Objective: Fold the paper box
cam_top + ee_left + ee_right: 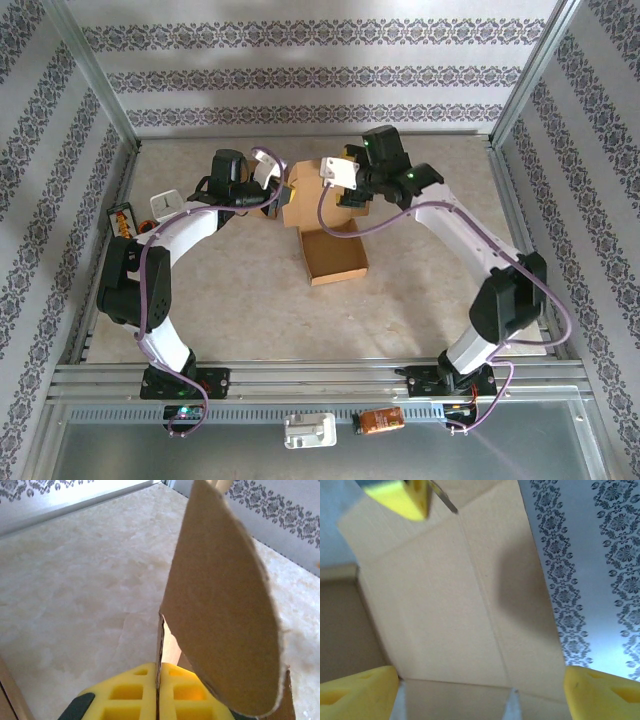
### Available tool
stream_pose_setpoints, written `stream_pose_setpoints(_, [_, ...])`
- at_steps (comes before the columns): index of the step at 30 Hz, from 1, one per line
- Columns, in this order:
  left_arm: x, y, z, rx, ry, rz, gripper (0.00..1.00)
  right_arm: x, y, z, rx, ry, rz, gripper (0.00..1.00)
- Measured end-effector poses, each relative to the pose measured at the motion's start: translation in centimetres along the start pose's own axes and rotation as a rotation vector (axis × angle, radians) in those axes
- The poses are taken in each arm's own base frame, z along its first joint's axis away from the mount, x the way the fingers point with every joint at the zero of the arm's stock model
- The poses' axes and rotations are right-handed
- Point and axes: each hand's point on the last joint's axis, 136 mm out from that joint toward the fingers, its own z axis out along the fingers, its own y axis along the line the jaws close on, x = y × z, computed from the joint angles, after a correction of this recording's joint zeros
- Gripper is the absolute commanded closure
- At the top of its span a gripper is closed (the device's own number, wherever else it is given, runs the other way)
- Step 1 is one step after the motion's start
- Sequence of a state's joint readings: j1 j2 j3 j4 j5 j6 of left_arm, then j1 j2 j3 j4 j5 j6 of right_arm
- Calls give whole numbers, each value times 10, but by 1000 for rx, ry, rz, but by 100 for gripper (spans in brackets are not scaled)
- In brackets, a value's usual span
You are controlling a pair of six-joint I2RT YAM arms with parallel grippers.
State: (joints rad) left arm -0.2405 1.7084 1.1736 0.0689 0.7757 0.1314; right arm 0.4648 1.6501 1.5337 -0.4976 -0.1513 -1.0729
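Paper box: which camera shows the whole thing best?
The top camera: the paper box shows nearly whole, tray flat, one part standing up. The left wrist view gives one flap pinched by the left gripper; the right wrist view, one panel up close.

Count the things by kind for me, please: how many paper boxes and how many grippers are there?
Paper box: 1
Grippers: 2 (left gripper shut on a box flap, right gripper open)
Total: 3

A beige marbled tabletop (pixel 260 310) sits inside patterned walls (pixel 300 75), framed by metal rails (pixel 300 375).
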Motion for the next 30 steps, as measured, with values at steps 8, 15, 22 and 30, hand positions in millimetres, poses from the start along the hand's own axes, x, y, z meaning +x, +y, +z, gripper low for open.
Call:
stream_pose_setpoints(8, [0, -3, 0, 14, -2, 123, 99, -7, -20, 12, -41, 3, -142, 28])
stream_pose_setpoints(15, [-4, -4, 1, 15, -16, 170, 99, -17, -24, 16, -93, -25, -127, 59])
stream_pose_setpoints(22, [-7, -6, 5, 3, -23, 206, 98, -10, -5, 27, -173, -14, -84, 80])
stream_pose_setpoints(30, [1, 1, 0, -87, -68, 123, 55, -14, -3, 29, -140, 45, -103, 91])
